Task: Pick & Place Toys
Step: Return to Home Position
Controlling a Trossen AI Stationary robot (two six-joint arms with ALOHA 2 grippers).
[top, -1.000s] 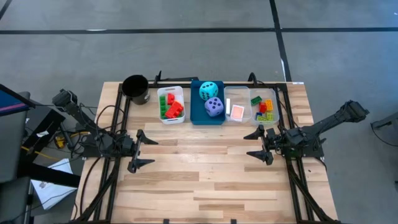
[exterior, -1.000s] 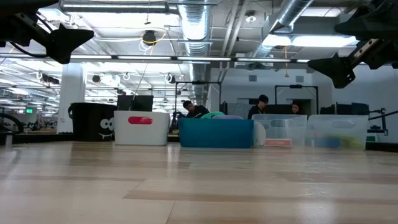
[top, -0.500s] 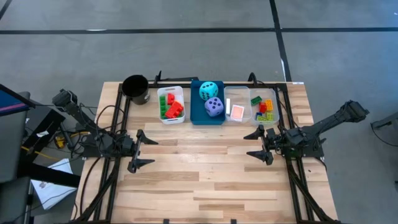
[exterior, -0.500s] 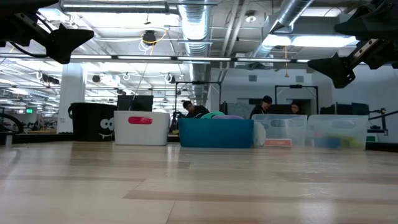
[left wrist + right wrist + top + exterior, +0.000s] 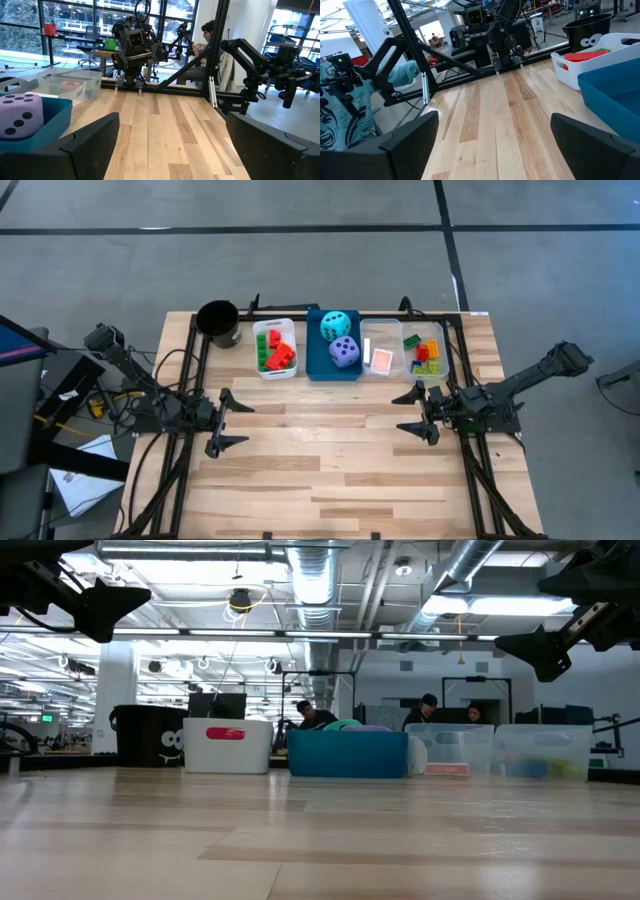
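Observation:
Red and green bricks (image 5: 275, 351) lie in the white bin (image 5: 274, 328). The cyan die (image 5: 335, 325) and the purple die (image 5: 345, 352) sit in the blue bin (image 5: 313, 343). A card (image 5: 381, 360) lies in one clear bin (image 5: 381, 332); several mixed bricks (image 5: 426, 352) lie in the other clear bin. My left gripper (image 5: 230, 422) is open and empty over the table's left side. My right gripper (image 5: 410, 412) is open and empty over the right side. The purple die also shows in the left wrist view (image 5: 17, 115).
A black cup (image 5: 218, 322) stands at the far left of the row of bins. A black metal frame (image 5: 196, 350) runs along the table's sides and far edge. Bare wooden table (image 5: 320, 460) lies between the grippers and toward the near edge. People sit beyond the table.

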